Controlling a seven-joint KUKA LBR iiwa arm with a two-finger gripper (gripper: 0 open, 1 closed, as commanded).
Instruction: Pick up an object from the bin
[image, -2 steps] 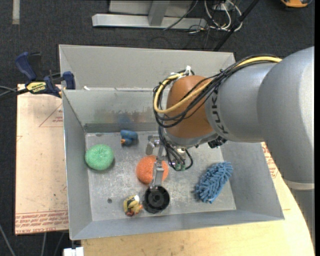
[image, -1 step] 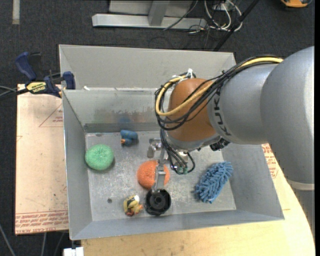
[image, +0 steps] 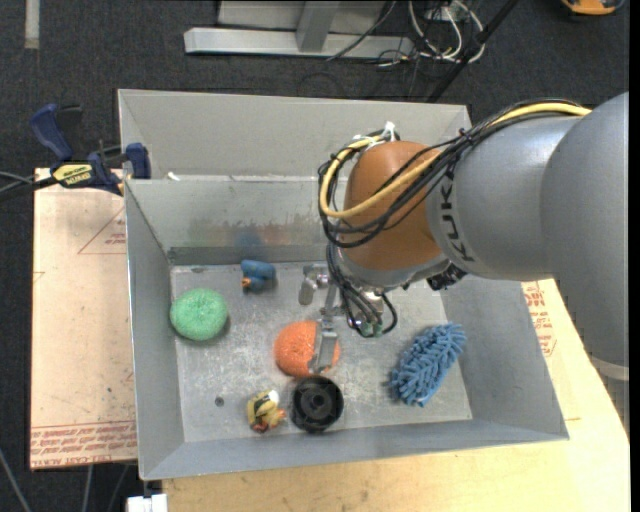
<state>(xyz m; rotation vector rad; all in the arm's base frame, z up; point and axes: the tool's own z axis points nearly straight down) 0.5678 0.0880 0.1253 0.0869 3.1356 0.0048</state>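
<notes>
Gripper (image: 325, 345) is low at the right flank of the orange fuzzy ball (image: 292, 350), which lies just behind the black ring (image: 317, 403), almost touching it. We cannot tell whether the pincer is released or clenched. We judge the ball light, soft, squashy and not slippery. Best pinched across its middle, clear of the ring.

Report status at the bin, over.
Hand down at right edge of orange ball, bin middle. Ball on the floor, not lifted. Black ring and yellow toy close by.
</notes>
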